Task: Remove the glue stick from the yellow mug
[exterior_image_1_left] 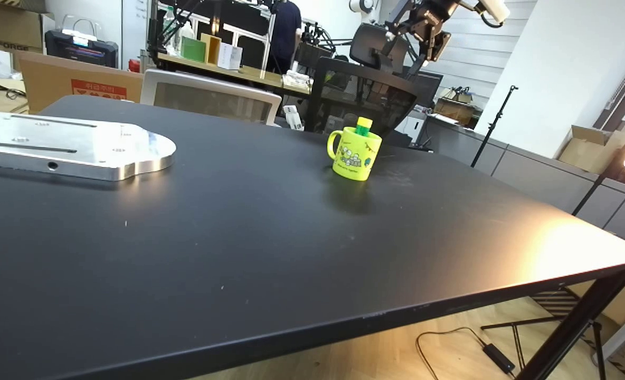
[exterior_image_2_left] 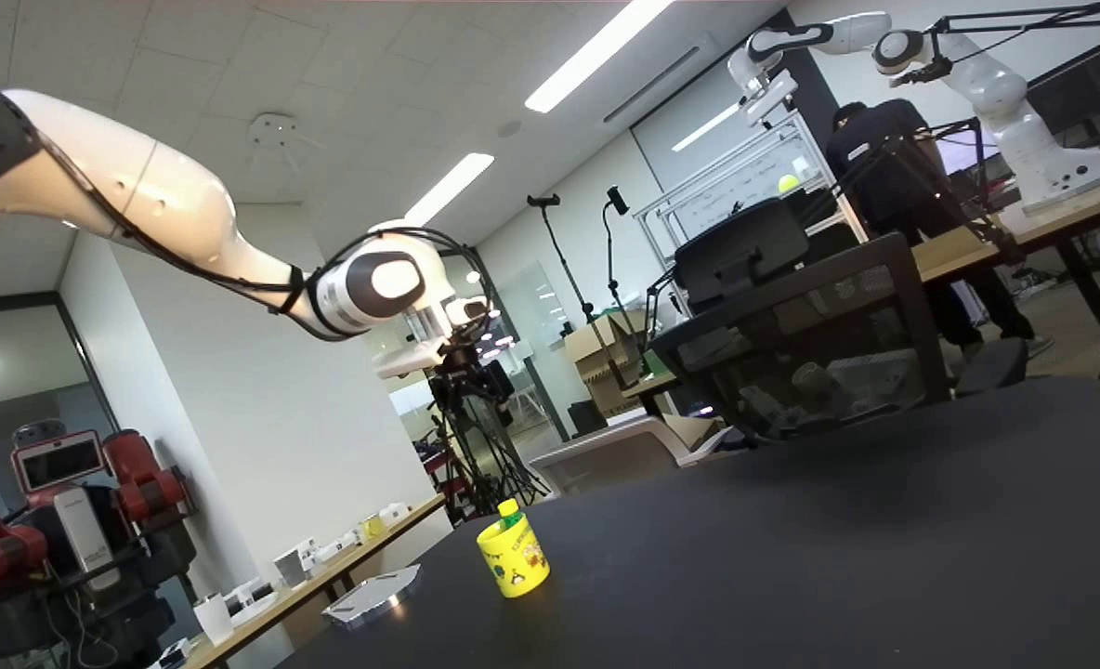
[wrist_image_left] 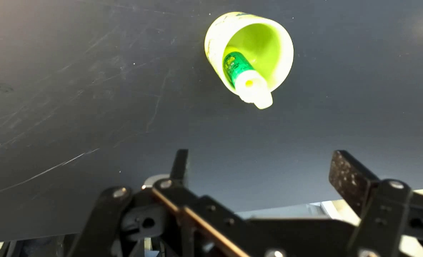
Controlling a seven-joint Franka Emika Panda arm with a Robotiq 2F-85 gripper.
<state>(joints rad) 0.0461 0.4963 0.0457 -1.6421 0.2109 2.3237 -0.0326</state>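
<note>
The glue stick (wrist_image_left: 237, 66) is inside the mug (wrist_image_left: 217, 43), its yellow end out over the rim toward 5 o'clock in the wrist view. At 6 o'clock from the mug, apart from it, is the gripper (wrist_image_left: 259, 153), with its fingers (wrist_image_left: 349, 176) spread wide. The green body of the glue stick has some print, and the mug has a line of writing; both are too small to read. In an exterior view, at 10 o'clock, a carton (exterior_image_1_left: 3, 24) shows the letters "ASHFORGE"; toward its 4 o'clock, a box (exterior_image_1_left: 46, 79) carries a red label (exterior_image_1_left: 98, 88), which reads 취급주의.
</note>
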